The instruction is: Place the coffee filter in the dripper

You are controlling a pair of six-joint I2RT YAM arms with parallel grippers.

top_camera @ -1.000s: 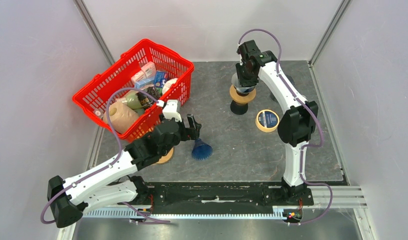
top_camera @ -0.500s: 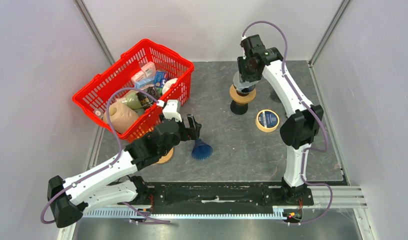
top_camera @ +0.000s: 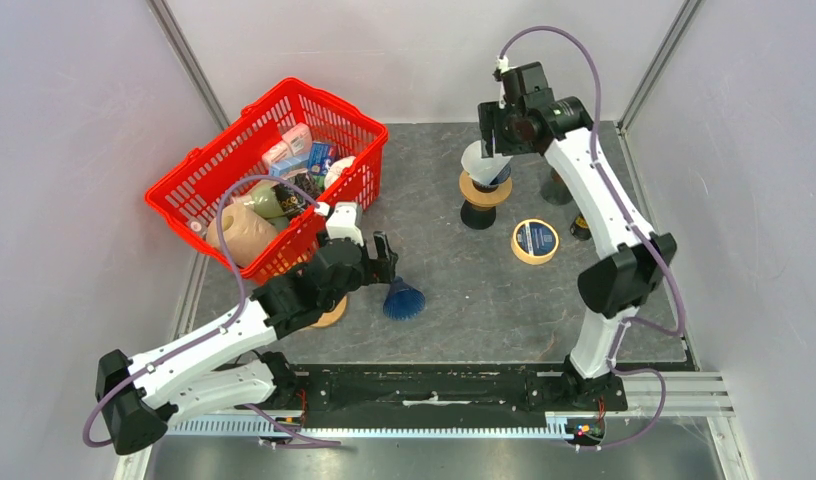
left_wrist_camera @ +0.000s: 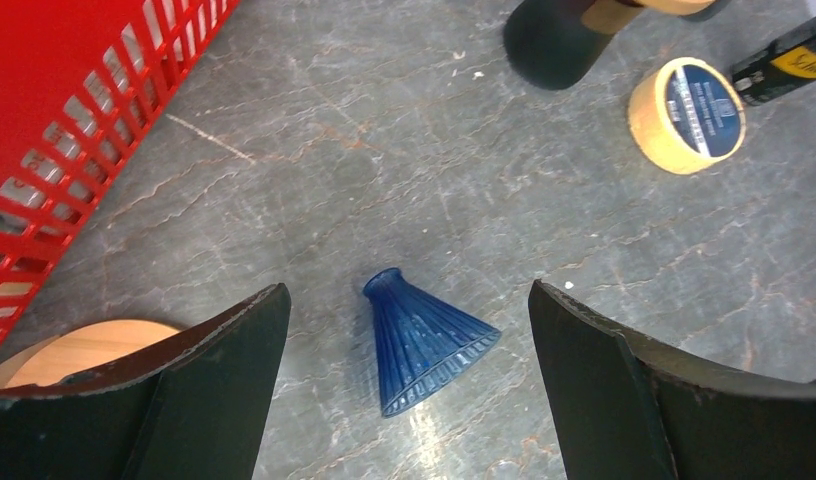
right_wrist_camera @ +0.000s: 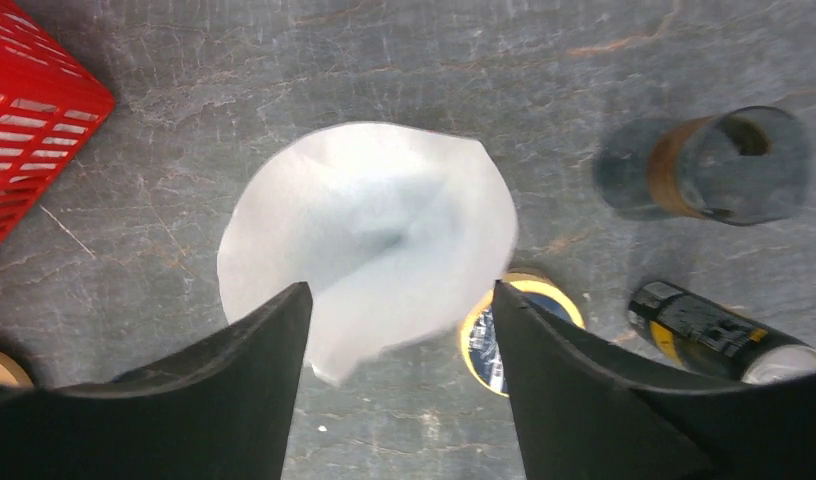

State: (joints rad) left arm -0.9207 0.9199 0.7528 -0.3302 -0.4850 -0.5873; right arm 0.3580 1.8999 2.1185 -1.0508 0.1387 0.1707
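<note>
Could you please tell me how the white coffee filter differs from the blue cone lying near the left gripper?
The coffee filter is white and smooth; the blue cone is dark blue and ribbed. The filter sits mouth-up in the dripper; the cone lies on its side on the table. Both are cone-shaped.

Overhead view, wrist close-ups, shared tape roll [top_camera: 535, 240]

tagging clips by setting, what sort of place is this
Likely a robot test cell, not a kitchen: plain white panel walls box in a grey tabletop, and unrelated props share it, a red shopping basket, a tape roll, a coffee dripper.
</note>
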